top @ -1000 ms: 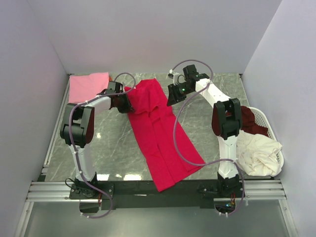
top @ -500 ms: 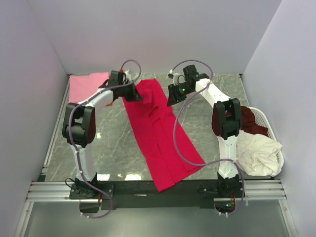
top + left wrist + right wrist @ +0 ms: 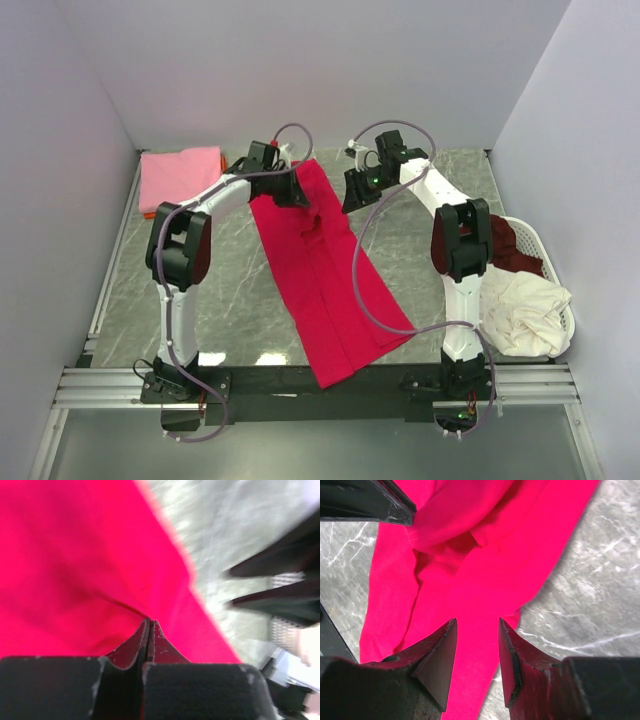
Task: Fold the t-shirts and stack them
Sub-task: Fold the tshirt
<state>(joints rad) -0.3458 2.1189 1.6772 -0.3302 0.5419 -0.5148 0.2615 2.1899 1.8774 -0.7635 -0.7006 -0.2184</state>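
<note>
Crimson t-shirt lies lengthwise on the counter; I hold its far end clenched in the left tool for folding, with the right tool released above it.

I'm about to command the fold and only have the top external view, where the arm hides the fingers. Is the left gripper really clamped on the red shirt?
Observer: Yes. The left wrist view shows the left gripper shut, with the red t-shirt creasing into its fingertips.
Operator: And the right gripper?
Observer: Open, fingers apart over the shirt, gripping nothing.
Operator: What lies ahead of it?
Observer: A bunched fold of shirt; bare table to its right.
</note>
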